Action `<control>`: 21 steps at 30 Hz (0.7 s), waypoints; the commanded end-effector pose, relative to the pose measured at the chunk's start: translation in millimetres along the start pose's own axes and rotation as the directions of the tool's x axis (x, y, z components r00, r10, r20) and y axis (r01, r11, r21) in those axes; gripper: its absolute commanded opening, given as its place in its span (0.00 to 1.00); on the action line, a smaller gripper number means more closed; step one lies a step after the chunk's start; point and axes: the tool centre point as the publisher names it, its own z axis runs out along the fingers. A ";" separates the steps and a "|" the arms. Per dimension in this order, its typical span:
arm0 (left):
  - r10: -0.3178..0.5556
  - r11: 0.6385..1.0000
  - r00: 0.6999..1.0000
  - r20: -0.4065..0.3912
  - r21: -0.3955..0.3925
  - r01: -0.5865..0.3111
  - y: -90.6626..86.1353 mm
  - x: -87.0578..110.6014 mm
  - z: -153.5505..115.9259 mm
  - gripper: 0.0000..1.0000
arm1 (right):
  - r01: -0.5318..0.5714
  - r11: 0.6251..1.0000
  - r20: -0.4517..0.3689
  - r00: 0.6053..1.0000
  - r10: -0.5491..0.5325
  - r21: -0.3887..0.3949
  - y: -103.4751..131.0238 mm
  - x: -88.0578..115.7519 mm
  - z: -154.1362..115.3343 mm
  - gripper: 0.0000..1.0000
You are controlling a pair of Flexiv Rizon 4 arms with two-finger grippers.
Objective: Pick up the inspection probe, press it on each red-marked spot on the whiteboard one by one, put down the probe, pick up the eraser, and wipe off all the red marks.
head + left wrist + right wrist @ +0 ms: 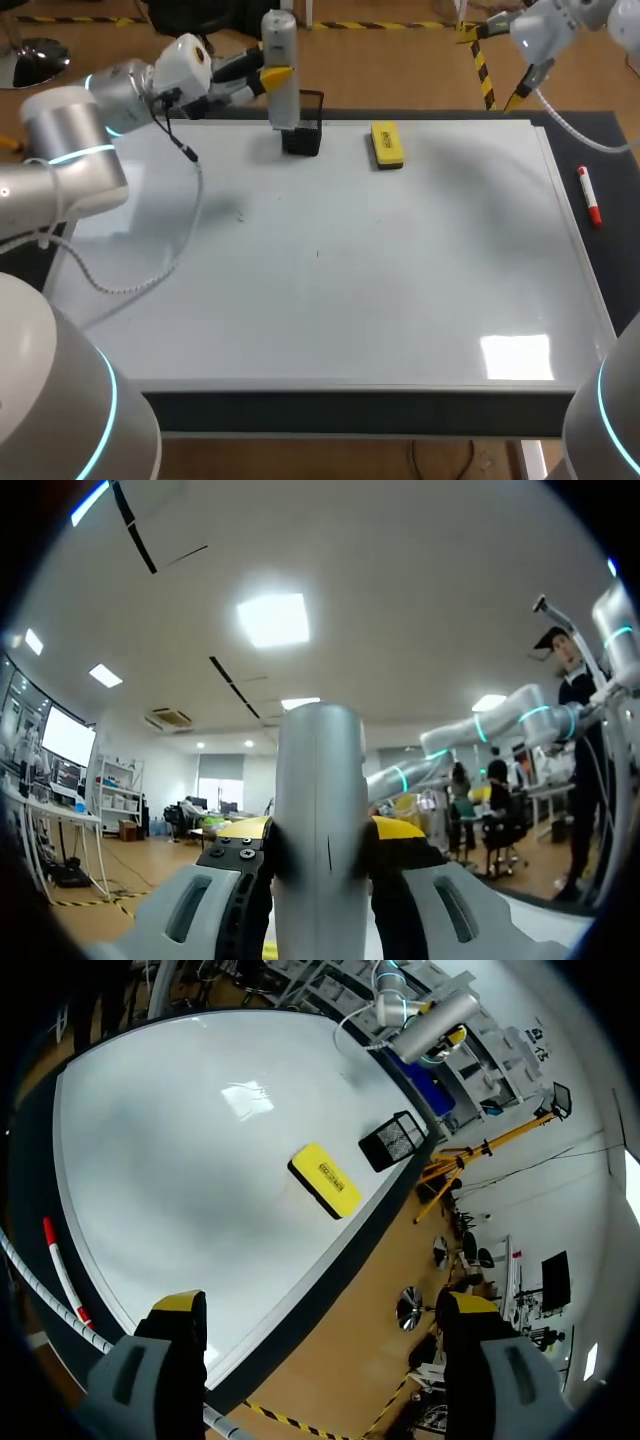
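Observation:
The silver inspection probe (280, 60) stands upright with my left gripper (272, 78) shut on its middle, just above the black mesh holder (303, 132) at the whiteboard's far edge. In the left wrist view the probe (320, 780) fills the gap between the yellow fingertips (400, 830). The yellow eraser (386, 144) lies flat to the right of the holder. My right gripper (495, 65) hangs open and empty above the far right corner. Its own view shows the eraser (325, 1180), holder (393, 1140) and probe (435, 1025) ahead of it. I see no red marks on the whiteboard (350, 280).
A red marker (590, 196) lies on the dark mat beside the whiteboard's right edge, also visible as the marker (62, 1270) near my right gripper. My left arm's cable (170, 250) trails over the board's left part.

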 end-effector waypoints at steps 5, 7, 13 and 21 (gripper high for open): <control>-0.002 1.000 0.998 -0.070 0.012 0.003 5.9 -33.5 14.7 0.00 | 0.002 1.000 -0.005 1.000 -0.002 0.001 -0.2 -0.6 -0.7 1.00; -0.003 1.000 0.997 -0.072 0.013 0.004 8.5 -39.4 17.1 0.00 | 0.002 1.000 -0.005 1.000 -0.002 0.001 -0.2 -0.6 -0.7 1.00; -0.011 1.000 0.997 -0.078 0.023 0.012 16.5 -52.2 22.7 0.00 | 0.002 1.000 -0.005 1.000 -0.002 0.001 -0.2 -0.6 -0.7 1.00; -0.004 0.999 0.996 -0.090 0.036 0.008 24.9 -65.0 23.7 0.00 | 0.002 1.000 -0.005 1.000 -0.002 0.001 -0.2 -0.6 -0.7 1.00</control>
